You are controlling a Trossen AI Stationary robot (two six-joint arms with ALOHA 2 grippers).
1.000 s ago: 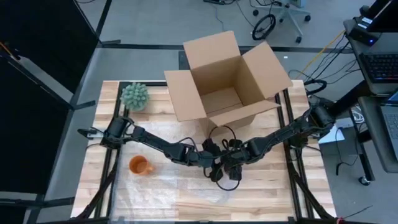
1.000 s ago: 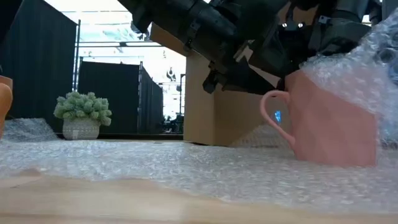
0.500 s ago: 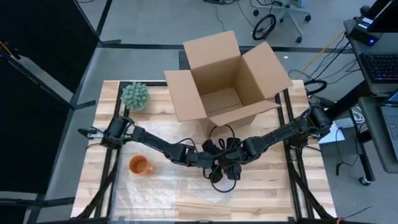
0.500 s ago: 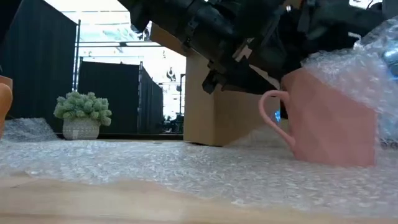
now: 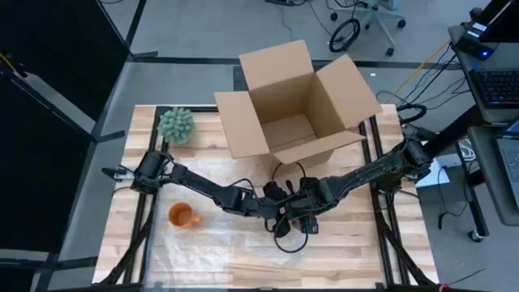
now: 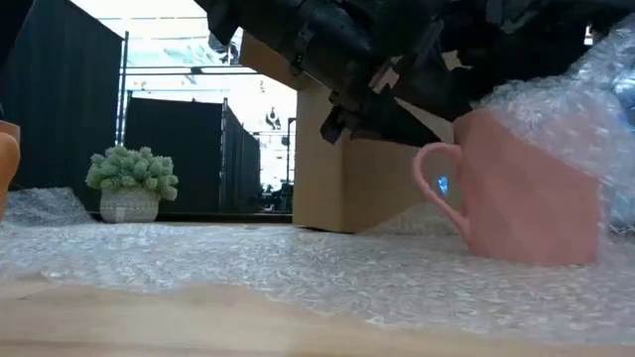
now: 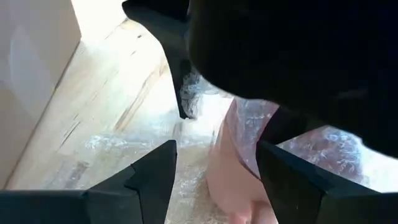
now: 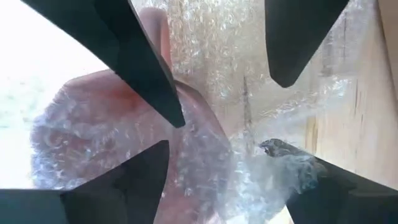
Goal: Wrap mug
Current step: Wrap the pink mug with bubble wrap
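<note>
My left gripper (image 7: 214,168) and right gripper (image 8: 227,165) hang wide-jawed over the pink mug (image 6: 526,183) (half-covered); its bubble wrap (image 6: 298,268) could spring back unpinned.

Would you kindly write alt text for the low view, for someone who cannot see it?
A pink mug, partly draped in bubble wrap, stands on the wrap-covered table under both dark arms. Behind it is a cardboard box; a small potted plant sits at far left.

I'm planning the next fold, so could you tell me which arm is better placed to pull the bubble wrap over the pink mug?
Probably the right: its open gripper sits directly over the bubble wrap draped on the pink mug. The left gripper is open beside the mug.
</note>
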